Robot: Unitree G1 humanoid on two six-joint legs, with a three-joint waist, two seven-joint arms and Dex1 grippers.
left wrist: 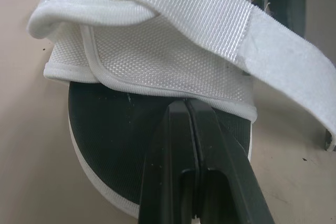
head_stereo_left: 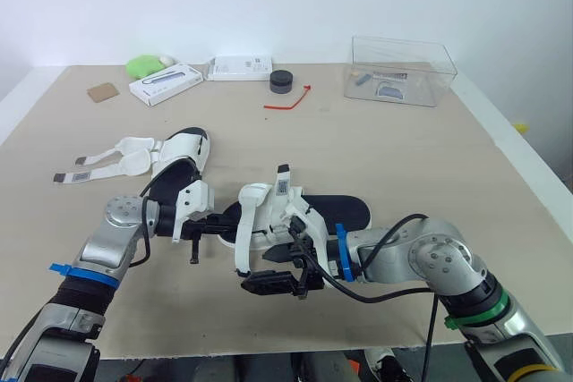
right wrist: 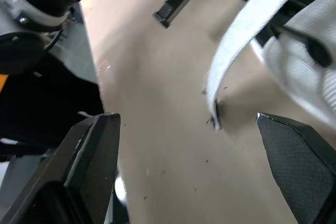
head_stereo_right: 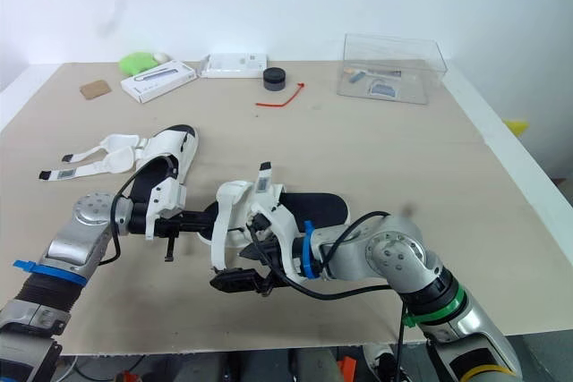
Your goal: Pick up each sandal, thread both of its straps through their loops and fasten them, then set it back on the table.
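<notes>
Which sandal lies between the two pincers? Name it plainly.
The nearer sandal, front middle, one strap standing up, with the left pincer and right pincer beside it. The other sandal lies farther back left, straps splayed flat.

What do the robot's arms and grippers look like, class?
Both arms are jointed silver metal with black cables. The left arm wears a blue band; the right arm blue, green and yellow bands. The left gripper and right gripper have black fingers.

No readable text — print on the white box [head_stereo_left: 165, 83], strap tag [head_stereo_left: 283, 187], too small to read
</notes>
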